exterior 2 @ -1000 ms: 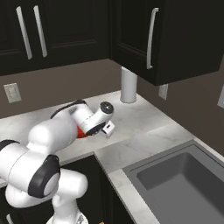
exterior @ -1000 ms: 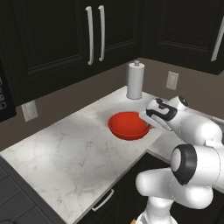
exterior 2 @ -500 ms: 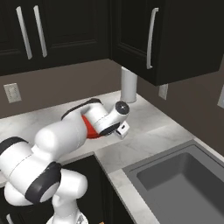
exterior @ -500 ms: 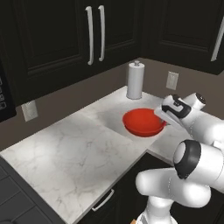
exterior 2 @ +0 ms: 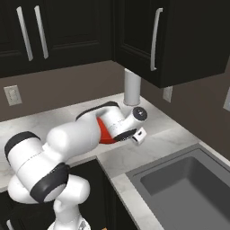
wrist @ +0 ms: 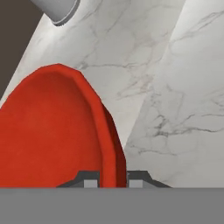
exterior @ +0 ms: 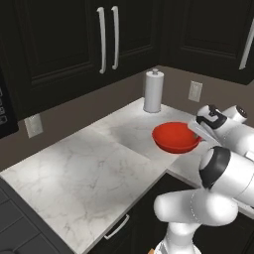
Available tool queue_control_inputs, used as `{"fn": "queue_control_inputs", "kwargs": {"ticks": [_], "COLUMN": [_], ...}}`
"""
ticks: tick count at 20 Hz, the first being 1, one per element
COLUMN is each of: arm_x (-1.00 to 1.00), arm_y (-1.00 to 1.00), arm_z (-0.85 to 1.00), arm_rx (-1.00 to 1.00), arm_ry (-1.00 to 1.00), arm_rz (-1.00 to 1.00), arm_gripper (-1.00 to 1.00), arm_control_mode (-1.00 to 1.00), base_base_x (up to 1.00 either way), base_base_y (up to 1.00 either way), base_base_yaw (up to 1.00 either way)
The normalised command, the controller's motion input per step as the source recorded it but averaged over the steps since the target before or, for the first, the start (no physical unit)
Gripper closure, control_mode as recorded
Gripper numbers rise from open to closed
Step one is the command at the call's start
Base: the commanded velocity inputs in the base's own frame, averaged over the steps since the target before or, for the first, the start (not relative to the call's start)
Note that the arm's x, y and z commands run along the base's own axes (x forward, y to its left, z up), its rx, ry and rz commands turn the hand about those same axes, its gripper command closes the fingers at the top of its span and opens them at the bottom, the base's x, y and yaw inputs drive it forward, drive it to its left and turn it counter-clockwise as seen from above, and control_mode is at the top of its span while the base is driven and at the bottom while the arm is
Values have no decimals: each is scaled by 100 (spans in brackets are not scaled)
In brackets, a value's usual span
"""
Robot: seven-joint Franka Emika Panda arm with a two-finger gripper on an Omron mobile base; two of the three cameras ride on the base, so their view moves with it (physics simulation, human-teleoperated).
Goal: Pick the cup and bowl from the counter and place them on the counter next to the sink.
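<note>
1. Your pincer (wrist: 112,177) was clenched on the rim of the bowl (exterior: 174,137), one fingertip (wrist: 89,180) inside the red wall and one outside it, as the hand view showed.
2. You had the bowl over the counter (exterior: 89,168), near its inner corner; whether it touched the marble could not be told.
3. You could see the paper towel roll (exterior: 153,91) standing upright just beyond the bowl, against the far wall.
4. You had the sink (exterior 2: 188,188) to the right, well apart from the bowl, with bare marble between them.
5. You could see a wall outlet (exterior: 194,91) right of the roll.
</note>
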Motion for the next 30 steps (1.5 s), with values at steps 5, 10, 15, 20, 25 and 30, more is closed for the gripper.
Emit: {"fn": "queue_control_inputs", "kwargs": {"ticks": [5, 10, 15, 20, 25, 30], "arm_x": [-1, -18, -28, -19, -2, 8], "arm_y": [-46, -44, -20, -24, -7, 0], "arm_z": [0, 0, 0, 0, 0, -13], "arm_rx": [0, 0, 0, 0, 0, -2], "arm_ry": [0, 0, 1, 0, 0, 1], "arm_rz": [-4, -2, -1, -1, -1, -4], "arm_gripper": [100, 100, 100, 100, 100, 100], "arm_control_mode": [-100, -100, -100, -100, -100, -100], "base_base_x": [0, 0, 0, 0, 0, 0], "base_base_y": [0, 0, 0, 0, 0, 0], "base_base_yaw": [0, 0, 0, 0, 0, 0]}}
